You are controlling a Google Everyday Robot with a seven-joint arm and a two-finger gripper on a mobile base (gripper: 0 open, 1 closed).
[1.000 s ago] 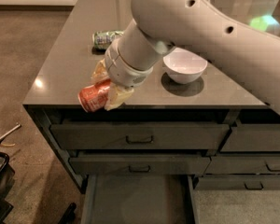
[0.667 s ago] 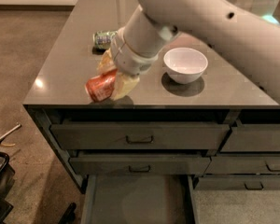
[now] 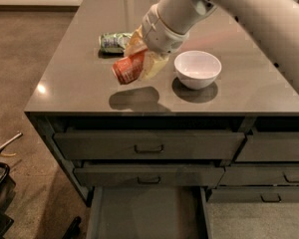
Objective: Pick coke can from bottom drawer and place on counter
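the pick looks done: the small red-orange metal coke can (image 3: 125, 69) is out of the wide, shallow dark grey bottom drawer (image 3: 147, 213), which stands open at the near edge with a flat bare floor. the pale two-finger gripper (image 3: 139, 61) is clamped around the can, holding it tilted above the glossy grey-brown counter (image 3: 74, 83), over its own shadow. what seems left is setting it down and letting go. a smooth round white bowl (image 3: 198, 68) sits just right; a green-and-white can (image 3: 112, 41) lies on its side farther back.

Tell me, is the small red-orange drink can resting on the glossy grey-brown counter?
No, the small red-orange coke can is held tilted in the gripper above the glossy grey-brown counter, its shadow lying beneath.
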